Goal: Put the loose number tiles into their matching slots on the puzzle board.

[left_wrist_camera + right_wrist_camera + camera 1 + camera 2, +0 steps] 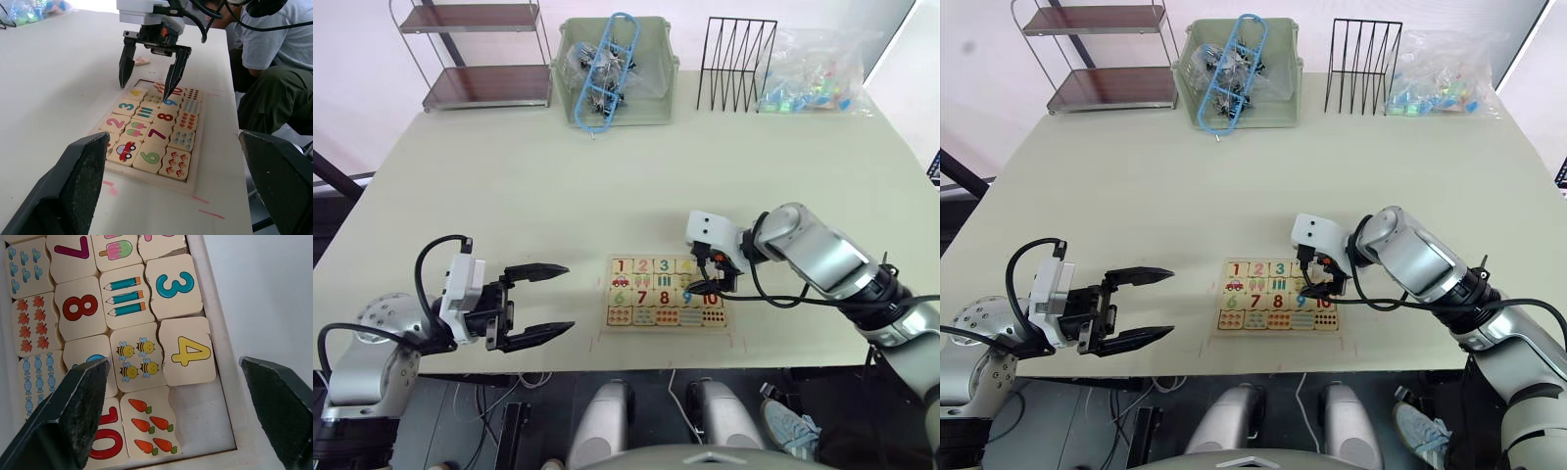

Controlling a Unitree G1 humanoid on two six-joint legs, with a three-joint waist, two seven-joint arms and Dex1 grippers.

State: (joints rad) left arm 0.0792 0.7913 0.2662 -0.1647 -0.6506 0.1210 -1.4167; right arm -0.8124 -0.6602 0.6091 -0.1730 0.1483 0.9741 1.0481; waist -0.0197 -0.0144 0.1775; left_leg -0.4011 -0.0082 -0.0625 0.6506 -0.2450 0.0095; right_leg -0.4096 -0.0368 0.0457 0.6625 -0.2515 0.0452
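The wooden puzzle board (666, 315) lies near the table's front edge. Tiles 1, 2, 3 and 4 (187, 351) sit in its far row. The slot (203, 423) at that row's right end is bare. One loose number tile (142, 61) lies on the table just beyond the board's right end; its digit is too small to read. My right gripper (713, 278) hovers open over the board's right end, its fingers (175, 68) straddling the tiles next to the bare slot with nothing held. My left gripper (536, 304) stands open and holds nothing, to the left of the board near the front edge.
Along the table's back stand a metal shelf (480, 59), a green bin (651, 103) of clips, a black wire rack (736, 64) and a plastic bag (818, 69). A seated person (274, 44) is close to the table's right side.
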